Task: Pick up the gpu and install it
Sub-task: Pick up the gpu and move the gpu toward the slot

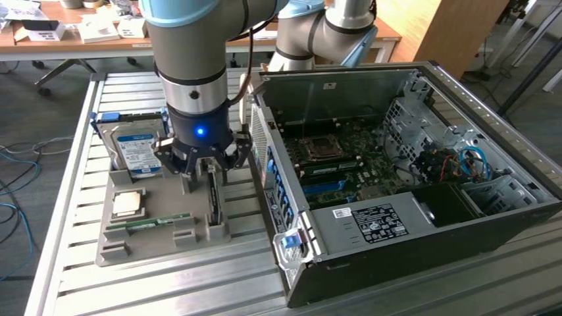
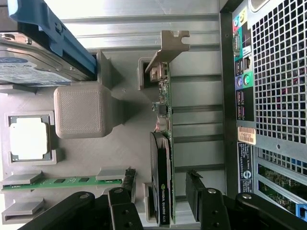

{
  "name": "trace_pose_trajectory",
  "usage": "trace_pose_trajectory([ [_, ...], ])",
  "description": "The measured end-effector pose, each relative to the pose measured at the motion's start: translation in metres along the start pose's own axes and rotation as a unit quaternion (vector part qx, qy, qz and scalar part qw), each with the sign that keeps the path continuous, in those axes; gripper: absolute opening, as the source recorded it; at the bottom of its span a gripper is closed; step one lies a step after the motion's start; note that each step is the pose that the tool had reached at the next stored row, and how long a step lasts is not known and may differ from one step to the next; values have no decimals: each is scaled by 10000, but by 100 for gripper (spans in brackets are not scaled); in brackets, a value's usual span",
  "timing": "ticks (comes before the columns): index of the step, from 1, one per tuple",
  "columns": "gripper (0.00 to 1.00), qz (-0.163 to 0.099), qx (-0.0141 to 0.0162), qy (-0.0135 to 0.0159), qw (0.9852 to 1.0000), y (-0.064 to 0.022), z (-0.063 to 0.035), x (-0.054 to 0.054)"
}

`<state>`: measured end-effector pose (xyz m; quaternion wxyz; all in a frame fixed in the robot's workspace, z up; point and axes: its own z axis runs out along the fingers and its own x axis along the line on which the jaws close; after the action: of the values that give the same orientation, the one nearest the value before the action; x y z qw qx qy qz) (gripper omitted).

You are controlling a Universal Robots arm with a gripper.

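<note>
Slatted desk (image 1: 176, 289), grey tray (image 1: 123, 247): gpu (image 2: 162, 163) upright on edge in tray slot (beside open PC case (image 1: 369, 224)). Hand (image 1: 202, 176) open, straddling gpu, no grip yet. Risk: off-centre closing could tilt gpu, jam it in slot.

The exterior view has soft, even light with weak shadows; the inside of the computer case (image 1: 333, 92) is dim, and a blue lamp (image 1: 199, 131) glows on the arm (image 1: 189, 52). In the wrist view the processor's top is washed out white.
</note>
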<state>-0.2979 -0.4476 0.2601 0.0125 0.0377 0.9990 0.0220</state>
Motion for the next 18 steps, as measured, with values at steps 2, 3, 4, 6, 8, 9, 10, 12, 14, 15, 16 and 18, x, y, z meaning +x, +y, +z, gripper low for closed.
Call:
trace_pose_trajectory([
  [2,54,0,-1,-1,10000,0,1,-1],
  [3,54,1,-2,-2,10000,1,2,-6],
  [4,54,0,-1,-1,10000,1,1,-11],
  [6,54,0,-1,-1,10000,2,2,-21],
  [8,54,0,0,0,10000,2,1,-29],
  [9,54,0,0,0,10000,2,1,-33],
  [10,54,0,0,0,10000,3,1,-38],
  [12,54,1,0,0,10000,3,1,-40],
  [14,54,1,0,0,10000,3,1,-40],
  [15,54,0,0,0,10000,3,2,-41],
  [16,54,0,0,0,10000,3,5,-41],
  [18,54,0,0,0,10000,3,20,-41],
])
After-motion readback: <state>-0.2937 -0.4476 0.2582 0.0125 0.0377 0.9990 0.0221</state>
